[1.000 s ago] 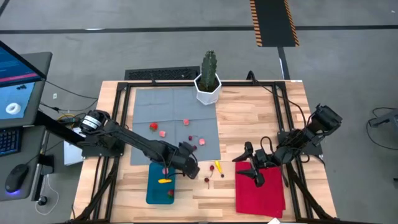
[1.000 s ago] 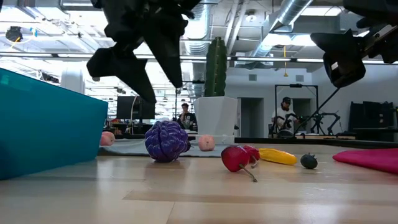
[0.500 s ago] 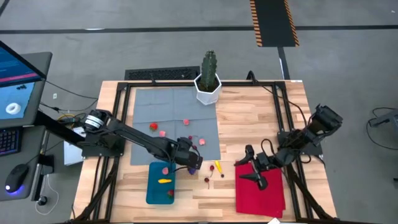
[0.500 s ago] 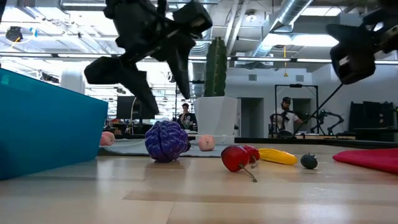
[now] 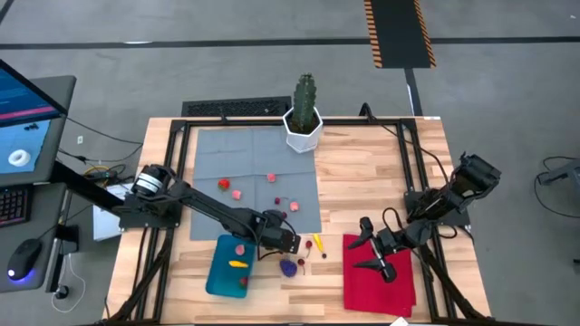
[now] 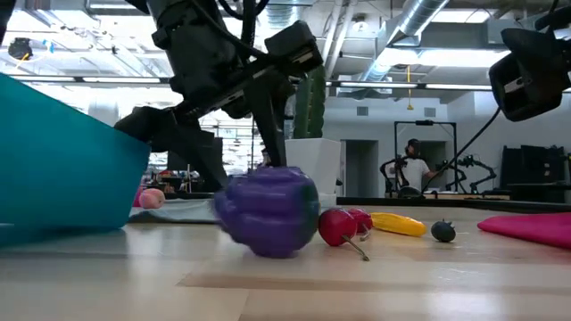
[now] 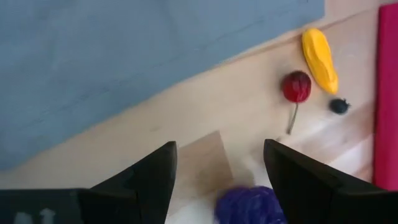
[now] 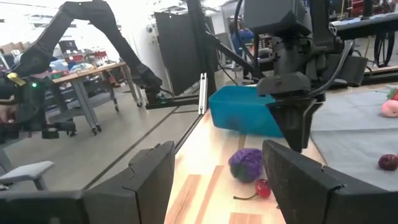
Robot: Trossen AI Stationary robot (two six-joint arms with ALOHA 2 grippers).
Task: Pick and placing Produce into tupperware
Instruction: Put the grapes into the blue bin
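The purple grape bunch lies on the bare wood just right of the teal tupperware and shows blurred in the low view. My left gripper is open and low over the table. The grapes sit at the near side of its gap. The tupperware stands tipped and holds a pink piece, a yellow one and a red one. My right gripper hangs open above the red cloth. My left gripper stands just beyond the grape bunch, pointing down. I cannot tell whether either finger touches the grapes or the tupperware's right wall.
A red cherry, a yellow piece and a dark berry lie on the wood between the grapes and the red cloth. More small produce sits on the grey mat. A cactus in a white pot stands at the far edge.
My left gripper moved down and toward the table's right and near edge. The grape bunch shifted from under it toward the near edge and is now blurred. The tupperware turned slightly and now stands tipped. My right gripper drifted a little toward the near right over the red cloth.
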